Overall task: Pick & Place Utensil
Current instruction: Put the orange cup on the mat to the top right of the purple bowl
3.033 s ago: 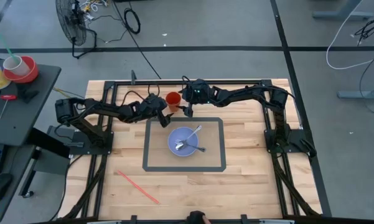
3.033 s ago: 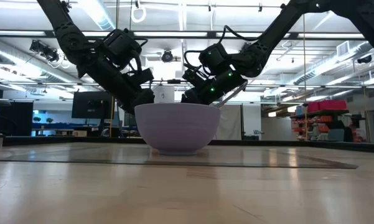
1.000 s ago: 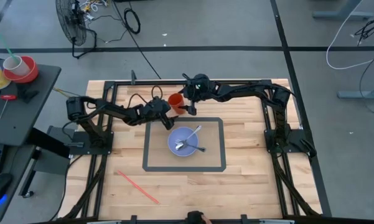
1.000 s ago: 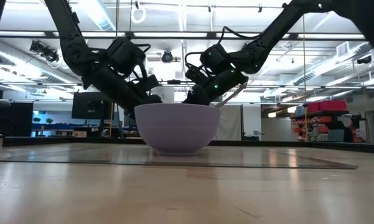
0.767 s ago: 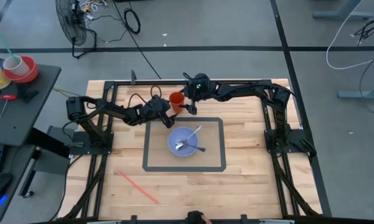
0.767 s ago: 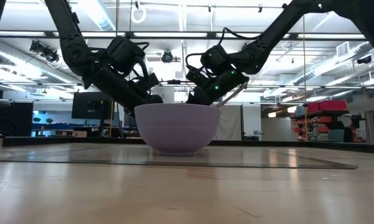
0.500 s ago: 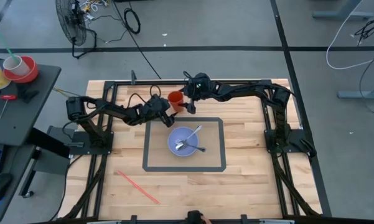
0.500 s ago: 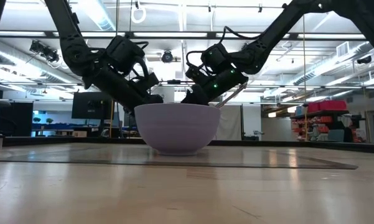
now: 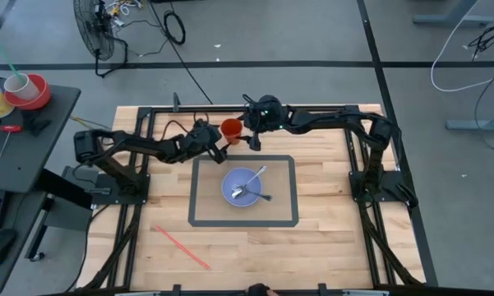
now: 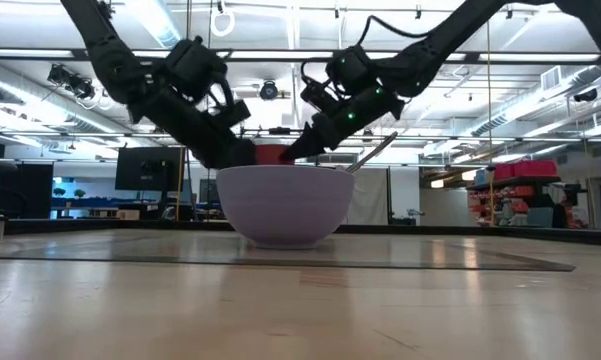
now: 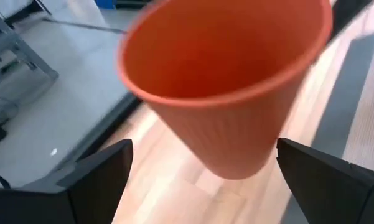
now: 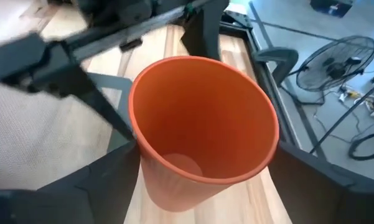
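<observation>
The orange cup (image 9: 231,130) has been lifted off the worktop (image 9: 329,230) — a moment ago it sat lower, hidden behind the bowl (image 9: 245,187) in the low view. It is held from one side: the left gripper (image 9: 216,145) is open beside it and the right gripper (image 9: 251,140) is closing on it. The utensils — a fork (image 9: 248,196) and a spoon (image 9: 255,176) — are seen lying in the bowl, so their pick-up is judged not yet begun.

Wooden table (image 9: 329,238) is carrying a grey-bordered mat (image 9: 284,220), bowl (image 9: 245,187) sitting on it, red straw (image 9: 182,247) lying near the front.
</observation>
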`<state>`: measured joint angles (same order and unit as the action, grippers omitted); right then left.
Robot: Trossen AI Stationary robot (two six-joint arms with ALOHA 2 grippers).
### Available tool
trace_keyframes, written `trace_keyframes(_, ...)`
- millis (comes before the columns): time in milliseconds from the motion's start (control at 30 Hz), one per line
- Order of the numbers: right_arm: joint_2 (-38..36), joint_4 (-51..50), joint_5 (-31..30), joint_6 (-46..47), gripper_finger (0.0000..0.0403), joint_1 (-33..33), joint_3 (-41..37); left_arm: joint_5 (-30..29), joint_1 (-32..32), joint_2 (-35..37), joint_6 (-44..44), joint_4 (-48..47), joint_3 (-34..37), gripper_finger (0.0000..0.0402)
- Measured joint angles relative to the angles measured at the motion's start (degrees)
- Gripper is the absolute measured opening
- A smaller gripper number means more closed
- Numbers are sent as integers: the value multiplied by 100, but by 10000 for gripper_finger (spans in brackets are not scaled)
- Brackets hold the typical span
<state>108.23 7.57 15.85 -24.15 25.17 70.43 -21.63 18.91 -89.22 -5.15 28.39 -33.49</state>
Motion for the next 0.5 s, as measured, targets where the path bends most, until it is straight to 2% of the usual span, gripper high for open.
trace_keyframes(167,-212,-137,-308,-81,323,-157,0,-112,-1,472,-85,-591,-1,399)
trace_keyframes(500,-518,-873,-861,-188,320,-444,0,-384,1,1366,-5,-2382,6,399)
